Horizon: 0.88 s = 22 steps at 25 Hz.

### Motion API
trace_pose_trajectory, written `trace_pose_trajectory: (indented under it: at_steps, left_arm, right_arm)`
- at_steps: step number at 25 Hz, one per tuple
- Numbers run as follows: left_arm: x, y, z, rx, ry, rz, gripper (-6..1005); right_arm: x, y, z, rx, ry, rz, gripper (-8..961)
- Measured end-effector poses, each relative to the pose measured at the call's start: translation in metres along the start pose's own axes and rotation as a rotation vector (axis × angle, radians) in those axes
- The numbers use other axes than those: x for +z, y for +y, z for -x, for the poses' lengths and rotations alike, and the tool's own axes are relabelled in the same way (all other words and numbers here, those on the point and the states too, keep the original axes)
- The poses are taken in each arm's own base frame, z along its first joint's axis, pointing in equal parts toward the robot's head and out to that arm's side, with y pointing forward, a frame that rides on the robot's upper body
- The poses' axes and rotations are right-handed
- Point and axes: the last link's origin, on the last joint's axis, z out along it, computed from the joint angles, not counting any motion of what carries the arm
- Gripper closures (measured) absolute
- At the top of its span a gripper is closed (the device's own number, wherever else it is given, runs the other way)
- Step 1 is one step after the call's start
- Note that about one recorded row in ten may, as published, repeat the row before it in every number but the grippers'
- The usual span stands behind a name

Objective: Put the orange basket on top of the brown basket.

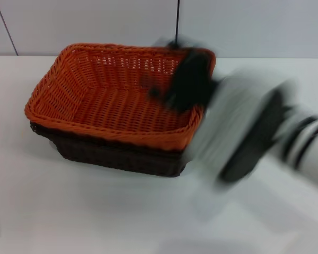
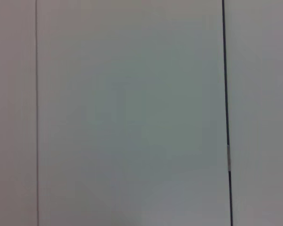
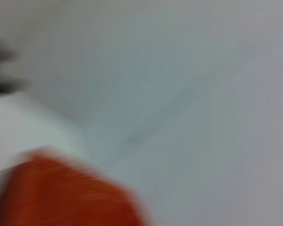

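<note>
The orange basket [image 1: 111, 98] sits nested on top of the brown basket [image 1: 116, 154] on the white table, left of centre in the head view. Only the brown basket's dark side walls show below the orange rim. My right gripper [image 1: 183, 79] is a dark motion-blurred shape over the orange basket's far right corner; I cannot tell whether it touches the rim. The right wrist view shows a blurred piece of the orange basket [image 3: 66, 193] against the wall. My left gripper is out of view; its wrist view shows only wall panels.
The white table [image 1: 95, 211] stretches in front of and to the left of the baskets. A pale panelled wall [image 1: 95, 21] stands close behind them. My right arm [image 1: 254, 132] crosses the table's right side.
</note>
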Motion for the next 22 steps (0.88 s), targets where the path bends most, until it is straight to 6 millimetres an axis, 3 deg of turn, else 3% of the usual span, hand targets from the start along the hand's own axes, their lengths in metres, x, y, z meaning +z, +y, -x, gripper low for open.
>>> trace_pose_trajectory:
  at_steps: [1,2,3,6,7,8,10,13,22]
  left_arm:
    - [-0.003,-0.005,0.000,0.002,0.002,-0.014,273]
    - [-0.006,-0.008,0.000,0.003,0.008,-0.025,273]
    - [-0.006,-0.008,0.000,0.003,0.008,-0.025,273]
    - [-0.009,-0.012,0.001,0.004,0.008,-0.035,273]
    - [-0.011,-0.014,0.001,0.001,0.010,-0.041,273]
    - [-0.011,-0.014,0.001,0.001,0.010,-0.041,273]
    - [-0.013,-0.015,0.001,-0.007,0.013,-0.044,273]
    - [-0.017,-0.020,0.000,-0.034,0.027,-0.050,273]
    - [-0.020,-0.023,0.004,-0.028,0.013,-0.050,273]
  right_arm:
    - [-0.005,-0.015,-0.012,0.122,-0.004,-0.083,301]
    - [-0.023,-0.044,-0.052,0.379,0.005,-0.264,300]
    - [-0.023,-0.044,-0.052,0.379,0.005,-0.264,300]
    - [-0.054,-0.065,-0.111,0.644,0.005,-0.528,300]
    - [-0.074,-0.064,-0.146,0.717,0.028,-0.675,300]
    - [-0.074,-0.064,-0.146,0.717,0.028,-0.675,300]
    - [-0.091,-0.055,-0.174,0.741,0.056,-0.782,300]
    - [-0.107,-0.039,-0.195,0.756,0.047,-0.869,300]
    - [-0.118,-0.025,-0.203,0.725,0.004,-0.909,300]
